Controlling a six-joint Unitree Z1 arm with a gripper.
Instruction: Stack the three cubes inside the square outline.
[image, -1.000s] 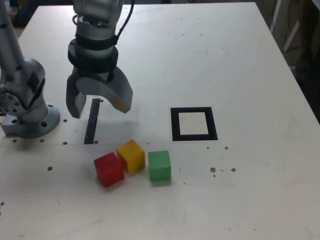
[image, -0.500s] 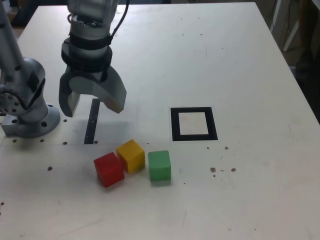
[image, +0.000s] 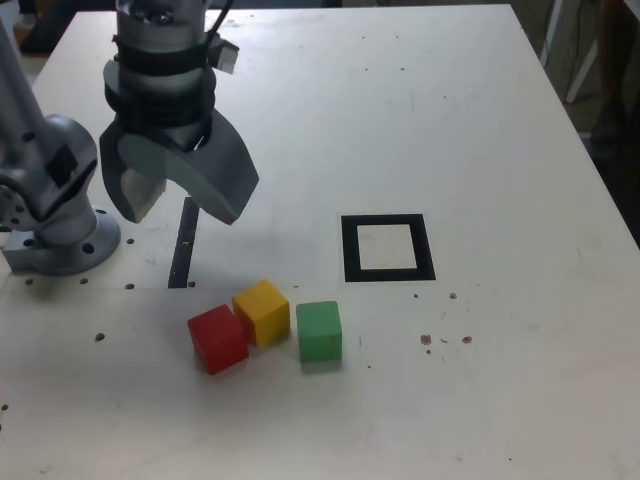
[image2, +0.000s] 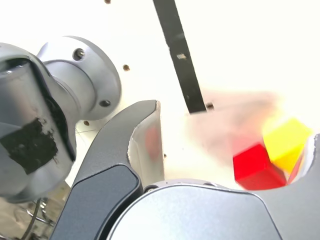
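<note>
Exterior view is showing the hand (image: 178, 203) hanging spread and empty above the desk (image: 480, 120), so it should be dropping squarely over one cube, say red (image: 217, 338), beside yellow (image: 261, 311) and green (image: 319, 330), near the outline (image: 387, 248).

The table (image: 480, 120) is looking like white painted board, smooth and matt, with small dark specks and tiny holes near the red cube (image: 217, 339). The red cube, the yellow cube (image: 261, 311) and the green cube (image: 319, 330) are looking hard and smooth, with a flat, even colour. The square outline (image: 388, 248) and the black strip (image: 183, 243) are looking like flat matt tape. The gripper (image: 180, 200) is showing smooth grey plastic. The arm base (image: 55, 215) beside the strip is shining like brushed metal.
</note>
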